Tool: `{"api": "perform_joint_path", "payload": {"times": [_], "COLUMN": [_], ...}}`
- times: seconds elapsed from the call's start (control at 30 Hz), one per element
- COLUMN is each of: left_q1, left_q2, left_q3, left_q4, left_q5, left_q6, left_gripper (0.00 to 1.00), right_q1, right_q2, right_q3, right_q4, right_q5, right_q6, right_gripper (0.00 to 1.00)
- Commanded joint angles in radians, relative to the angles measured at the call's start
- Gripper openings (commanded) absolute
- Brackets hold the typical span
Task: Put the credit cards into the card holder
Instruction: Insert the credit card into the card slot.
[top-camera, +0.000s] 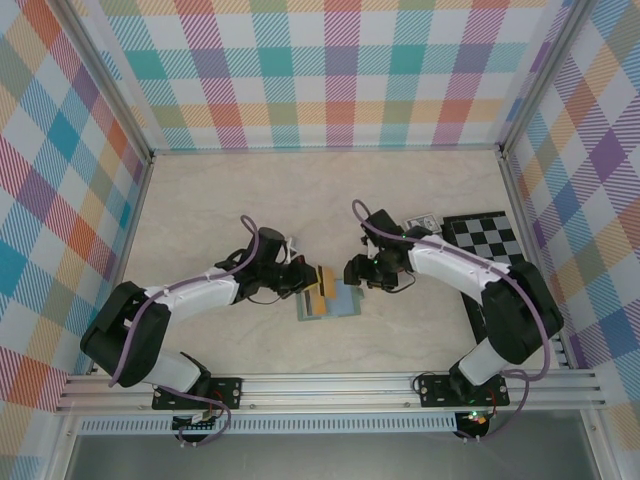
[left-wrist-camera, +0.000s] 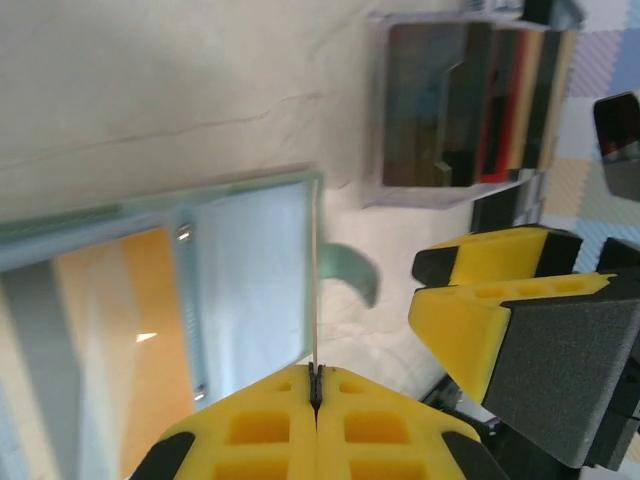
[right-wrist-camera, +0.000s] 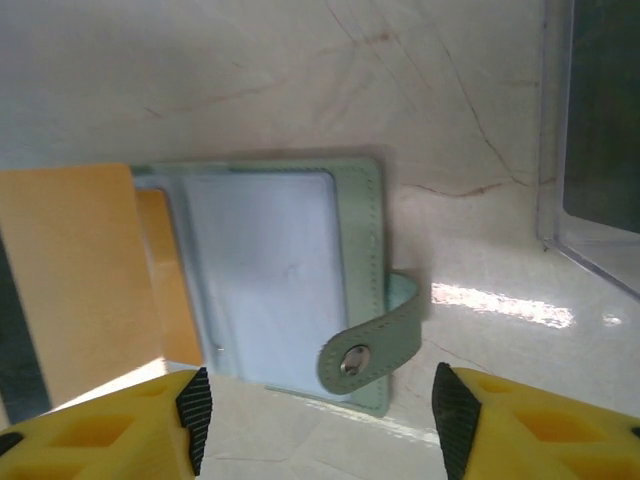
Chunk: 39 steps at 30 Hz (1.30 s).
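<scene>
The sage-green card holder (top-camera: 338, 301) lies open on the table, pale blue-grey inside up (right-wrist-camera: 270, 270), its snap tab (right-wrist-camera: 375, 345) curled over the edge. My left gripper (top-camera: 303, 280) is shut on an orange-yellow credit card (top-camera: 323, 281), seen edge-on as a thin line (left-wrist-camera: 317, 300) rising from the closed jaws (left-wrist-camera: 317, 375). That card (right-wrist-camera: 70, 270) stands tilted over the holder's left half (left-wrist-camera: 250, 280). Orange also shows under the clear sleeve (right-wrist-camera: 162, 275). My right gripper (top-camera: 356, 272) hovers just right of the holder, open (right-wrist-camera: 318, 410), with nothing between its fingers (left-wrist-camera: 500, 300).
A clear plastic box (left-wrist-camera: 460, 105) with more credit cards standing on edge sits off to the right of the holder, by the right arm. A black-and-white checkerboard (top-camera: 483, 238) and a small pack (top-camera: 420, 222) lie at the right. Checked walls ring the table.
</scene>
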Motion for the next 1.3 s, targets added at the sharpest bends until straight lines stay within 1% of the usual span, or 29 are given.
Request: {"api": "perform_joint_path", "payload": {"times": [0.0, 0.13, 0.23, 0.53, 0.63, 0.67, 0.8, 0.9, 1.17, 1.27], "left_q1": [0.003, 0.003, 0.000, -0.005, -0.008, -0.012, -0.027, -0.039, -0.059, -0.066], "left_q2": [-0.017, 0.000, 0.027, 0.032, 0.067, 0.080, 0.107, 0.125, 0.134, 0.152], "left_q3": [-0.019, -0.040, -0.043, -0.041, -0.030, -0.028, -0.031, -0.032, -0.017, -0.009], "left_q4": [-0.024, -0.001, 0.026, -0.028, -0.004, 0.003, 0.012, 0.031, 0.004, 0.017], "left_q5": [-0.026, -0.027, -0.006, -0.047, -0.024, -0.021, -0.030, -0.038, -0.050, -0.042], "left_q6": [0.037, 0.040, 0.037, 0.086, 0.087, 0.087, 0.092, 0.090, 0.100, 0.104], "left_gripper": [0.00, 0.00, 0.00, 0.00, 0.00, 0.00, 0.00, 0.00, 0.00, 0.00], "right_q1": [0.016, 0.023, 0.023, 0.025, 0.026, 0.027, 0.026, 0.028, 0.033, 0.033], "right_q2": [0.039, 0.090, 0.120, 0.170, 0.181, 0.186, 0.199, 0.189, 0.141, 0.129], "right_q3": [0.022, 0.032, 0.034, 0.008, 0.000, -0.002, -0.008, -0.023, -0.027, -0.035], "right_q4": [-0.031, -0.009, -0.002, 0.050, 0.064, 0.065, 0.063, 0.072, 0.071, 0.082], "right_q5": [0.069, 0.057, 0.057, 0.029, 0.024, 0.025, 0.027, 0.020, 0.000, -0.020], "right_q6": [-0.022, -0.023, -0.022, -0.006, 0.000, 0.001, 0.005, 0.009, 0.009, 0.013], "right_gripper": [0.65, 0.65, 0.64, 0.56, 0.50, 0.46, 0.37, 0.35, 0.22, 0.19]}}
